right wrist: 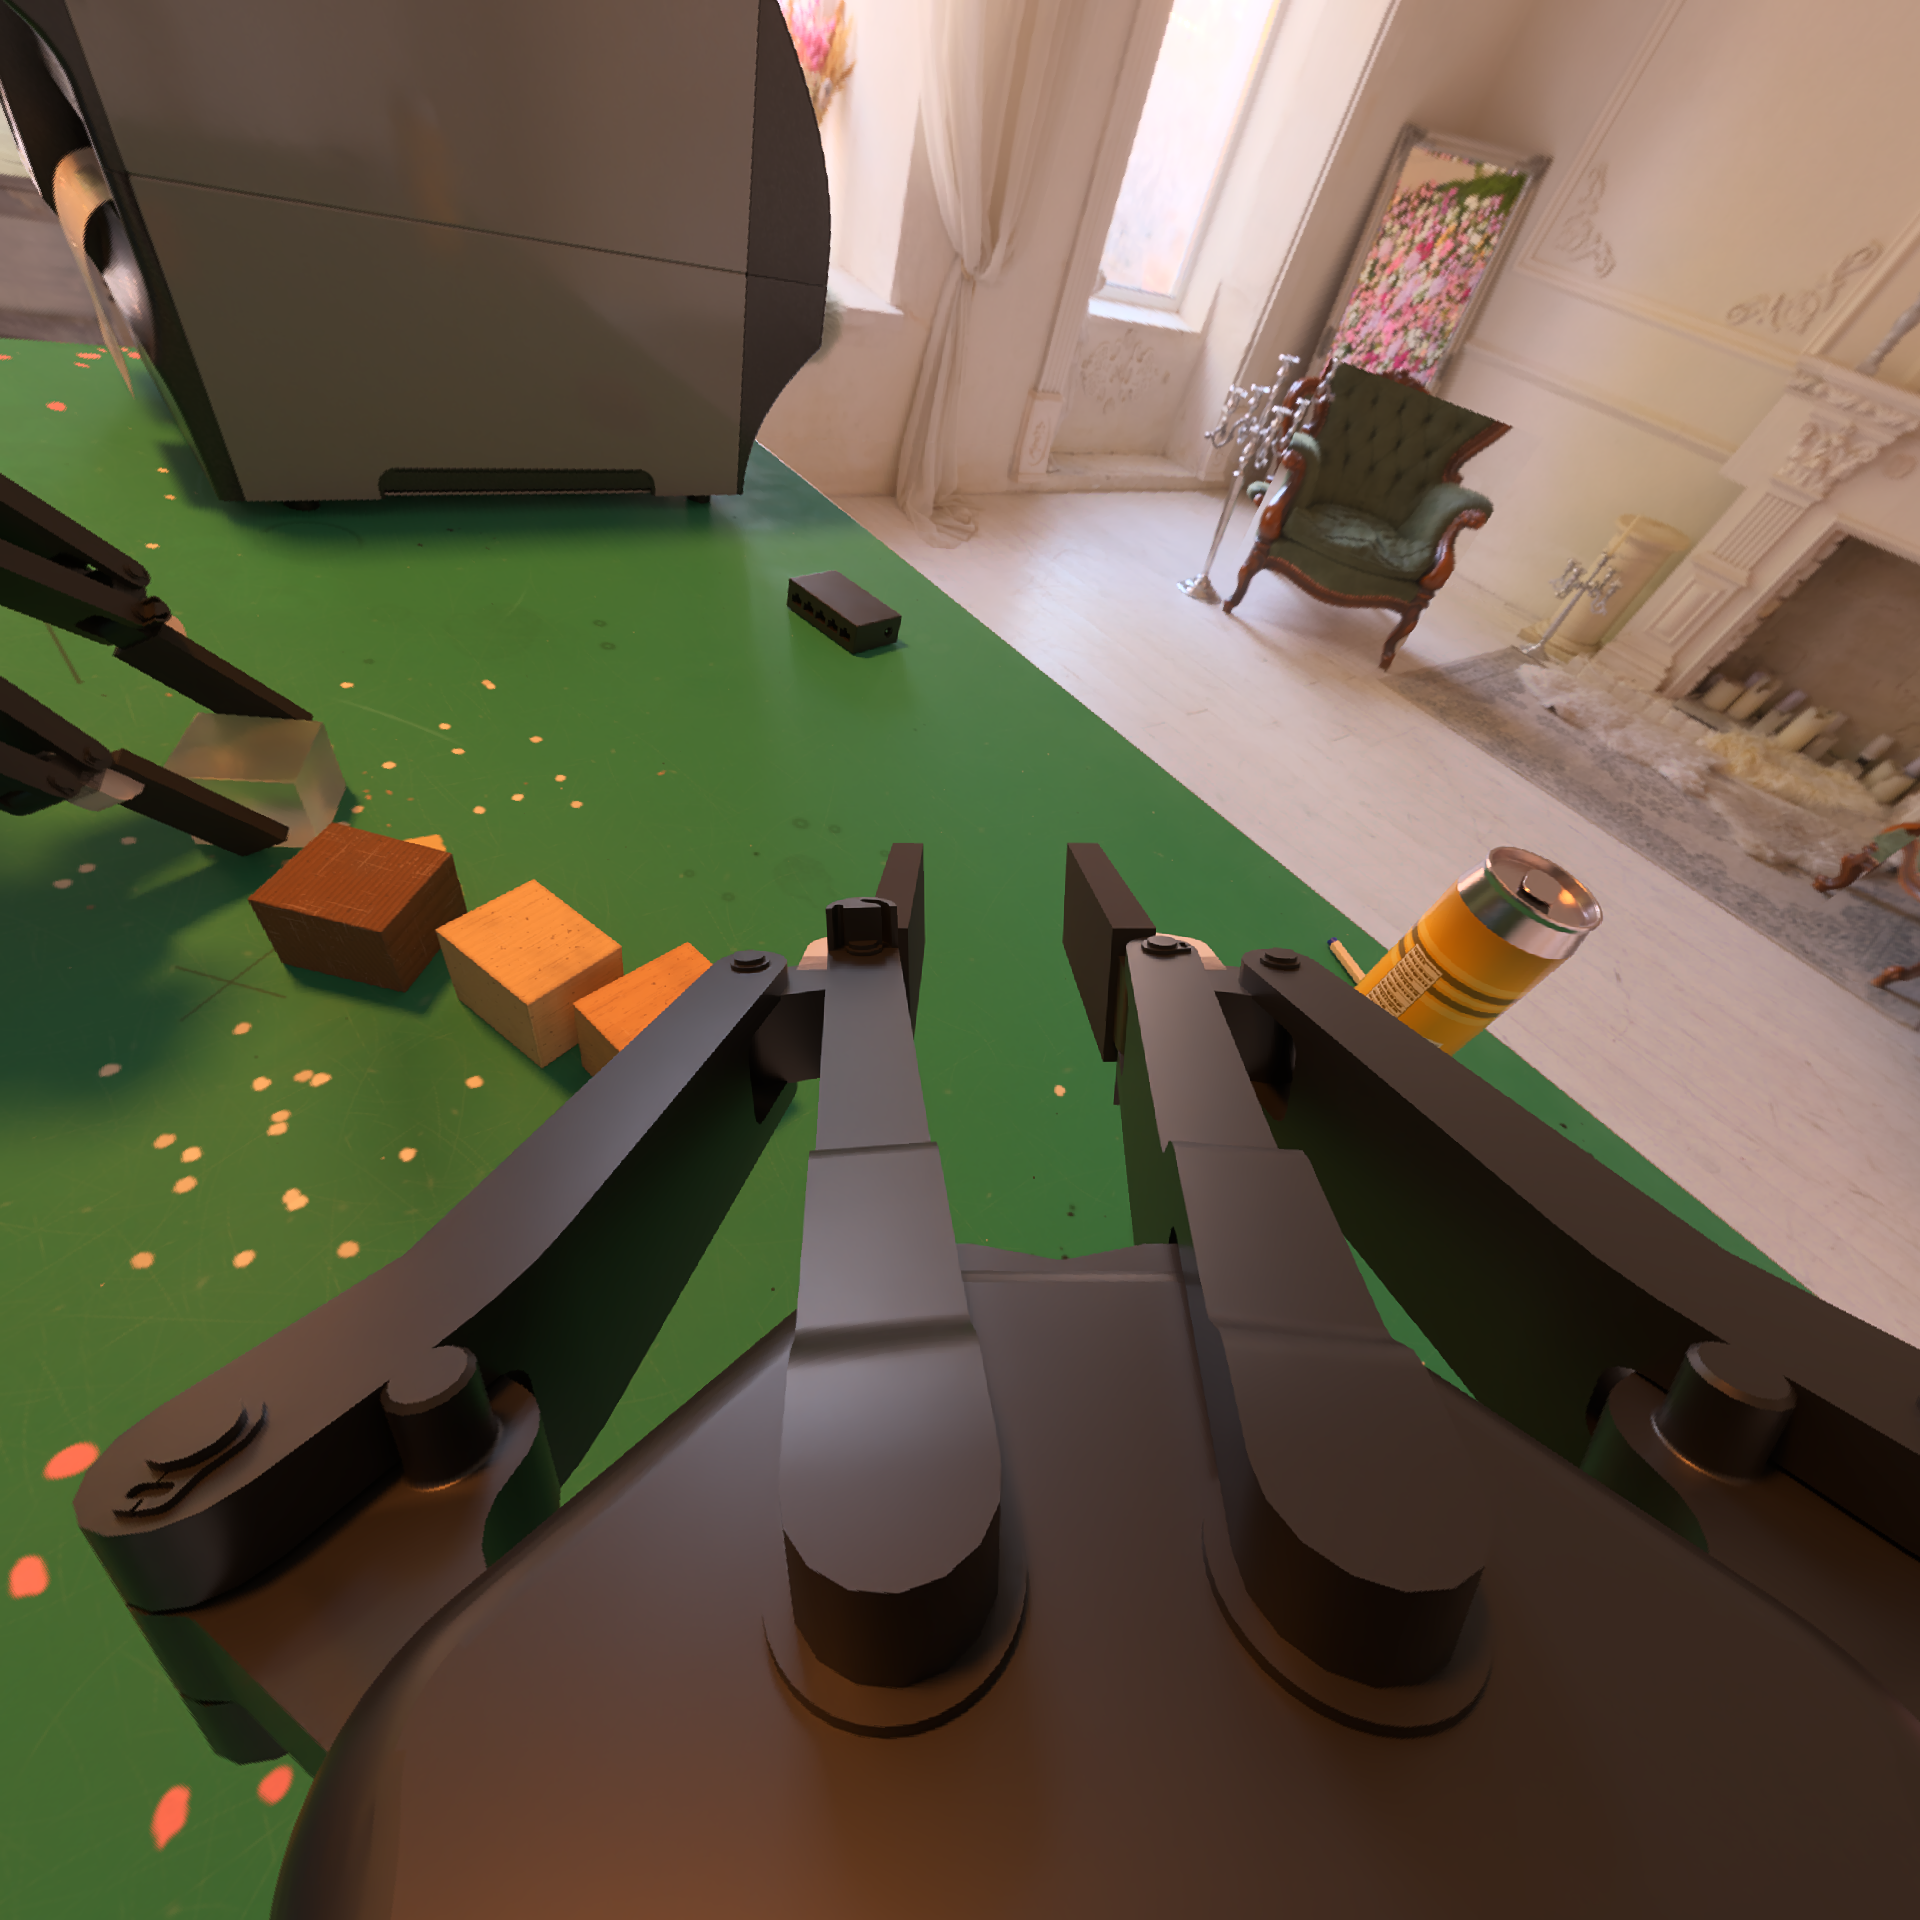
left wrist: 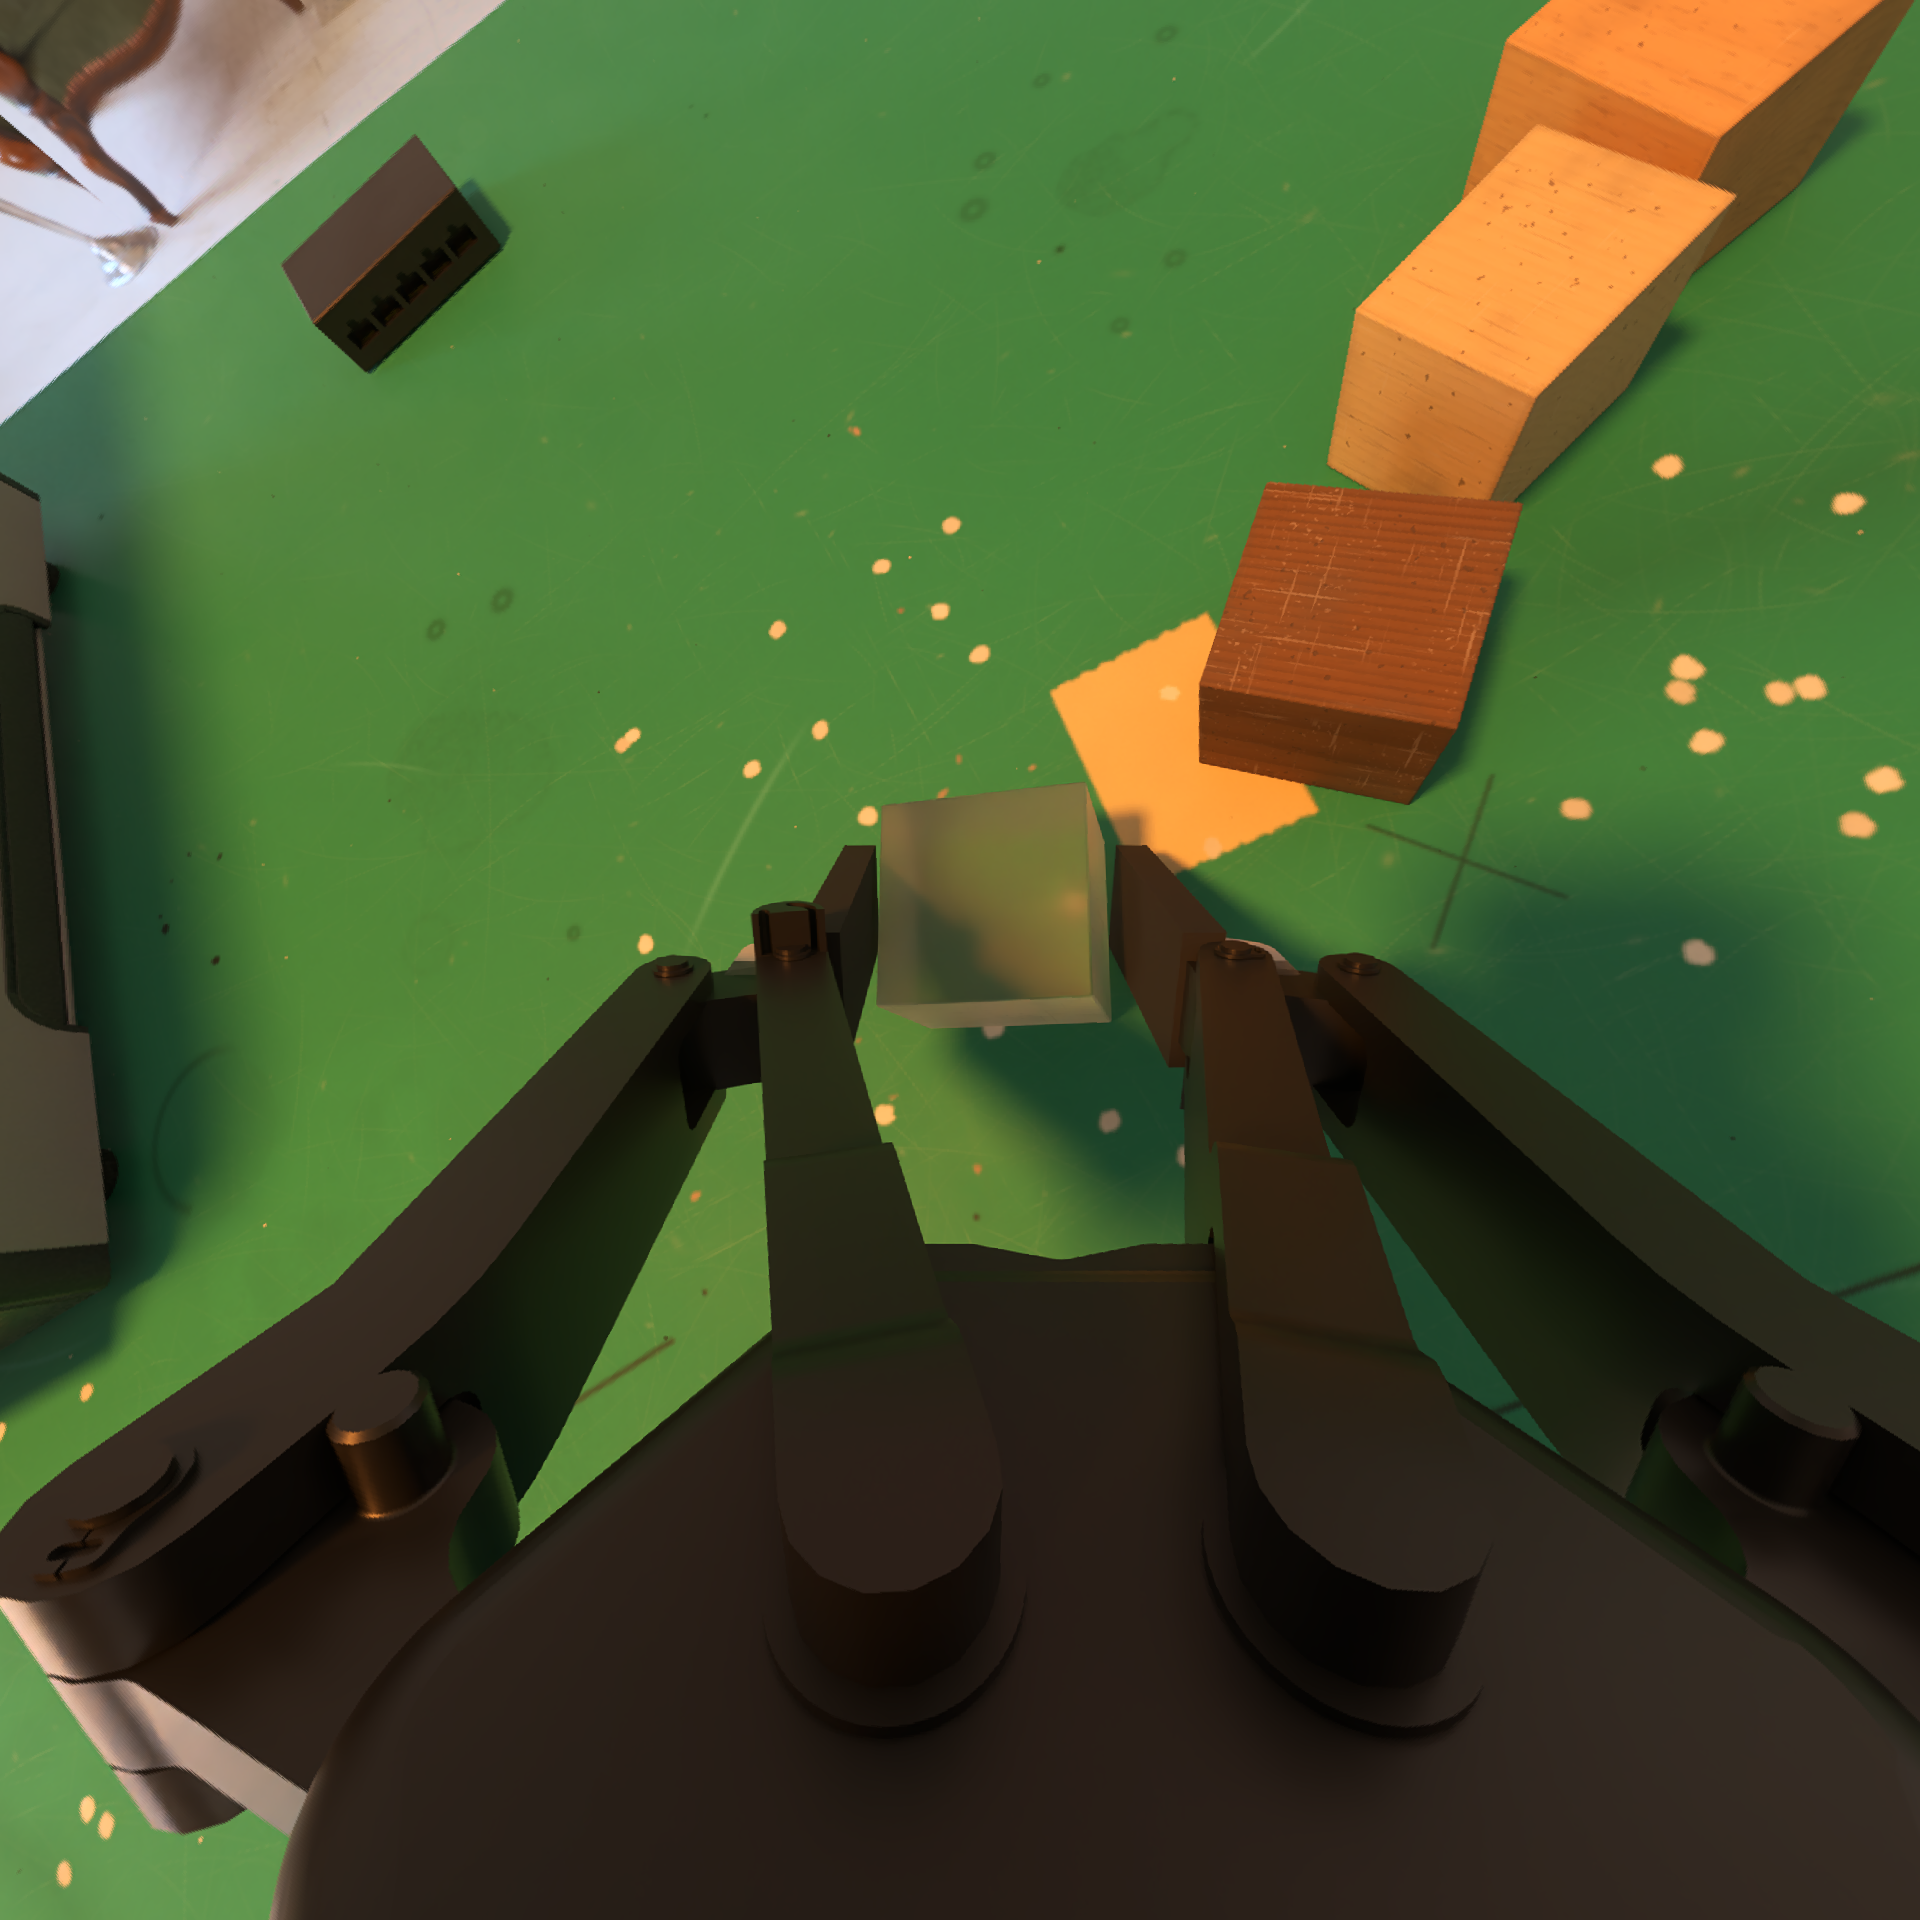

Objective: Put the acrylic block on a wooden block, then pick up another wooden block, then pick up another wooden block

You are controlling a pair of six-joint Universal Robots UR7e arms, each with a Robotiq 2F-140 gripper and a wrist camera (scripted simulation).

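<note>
My left gripper (left wrist: 992, 883) is shut on the clear acrylic block (left wrist: 992, 904) and holds it above the green table. A dark brown wooden block (left wrist: 1351, 634) lies just ahead to the right, then a pale wooden block (left wrist: 1507, 312) and an orange wooden block (left wrist: 1662, 94) in a row. In the right wrist view the left gripper (right wrist: 281, 774) holds the acrylic block (right wrist: 260, 769) just above and left of the dark brown block (right wrist: 358, 899); the pale block (right wrist: 530, 961) and orange block (right wrist: 634, 1003) follow. My right gripper (right wrist: 992, 904) is open and empty over the table.
A small black box with ports (left wrist: 395, 255) (right wrist: 844, 611) lies farther off. A large grey machine (right wrist: 447, 239) stands at the back. A yellow can (right wrist: 1475, 961) stands at the table's right edge (right wrist: 1195, 831), beyond which is the room floor.
</note>
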